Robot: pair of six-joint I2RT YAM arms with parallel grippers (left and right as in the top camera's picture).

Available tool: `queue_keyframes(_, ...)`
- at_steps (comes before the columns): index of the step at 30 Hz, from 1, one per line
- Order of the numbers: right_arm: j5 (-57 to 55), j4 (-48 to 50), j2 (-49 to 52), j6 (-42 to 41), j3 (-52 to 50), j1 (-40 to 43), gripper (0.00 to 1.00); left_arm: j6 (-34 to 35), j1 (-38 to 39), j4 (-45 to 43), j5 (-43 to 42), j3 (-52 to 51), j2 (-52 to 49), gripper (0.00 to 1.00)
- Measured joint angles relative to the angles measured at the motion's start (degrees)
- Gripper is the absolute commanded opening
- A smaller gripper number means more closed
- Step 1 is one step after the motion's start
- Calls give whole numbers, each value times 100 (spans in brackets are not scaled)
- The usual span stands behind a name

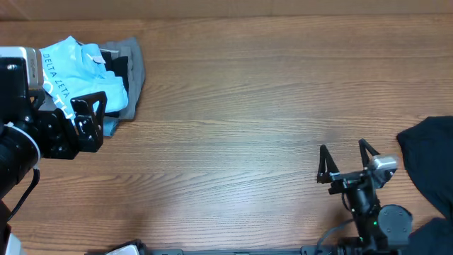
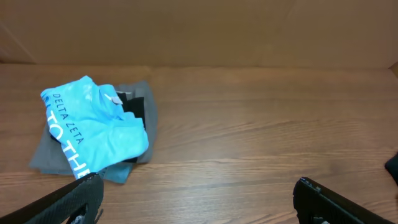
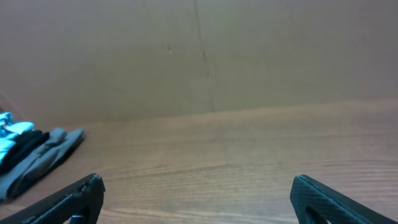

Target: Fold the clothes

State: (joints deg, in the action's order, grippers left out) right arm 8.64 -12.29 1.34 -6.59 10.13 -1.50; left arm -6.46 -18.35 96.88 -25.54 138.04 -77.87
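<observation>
A folded stack of clothes (image 1: 106, 71) lies at the table's far left: a sky-blue shirt (image 1: 74, 67) with white lettering on top of black and grey pieces. It also shows in the left wrist view (image 2: 93, 127) and small in the right wrist view (image 3: 31, 155). My left gripper (image 1: 88, 106) is open and empty high above the table; its fingers frame bare table in the left wrist view (image 2: 199, 199). My right gripper (image 1: 343, 147) is open and empty over bare wood at the front right, as the right wrist view (image 3: 199, 193) shows too.
A loose black garment (image 1: 428, 159) lies at the table's right edge, just right of my right arm; a corner of it shows in the left wrist view (image 2: 393, 165). A brown wall stands behind the table (image 3: 199, 56).
</observation>
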Motion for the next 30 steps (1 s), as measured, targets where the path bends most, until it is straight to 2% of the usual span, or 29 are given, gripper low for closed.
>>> queue_keyframes(4, 118, 730, -44, 0, -892, 0, 100, -2, 2, 0, 0, 0, -4, 100)
queue_keyframes(30, 293, 846, -55, 0, -909, 0, 100, -2, 0, 0, 2, 0, -4, 100)
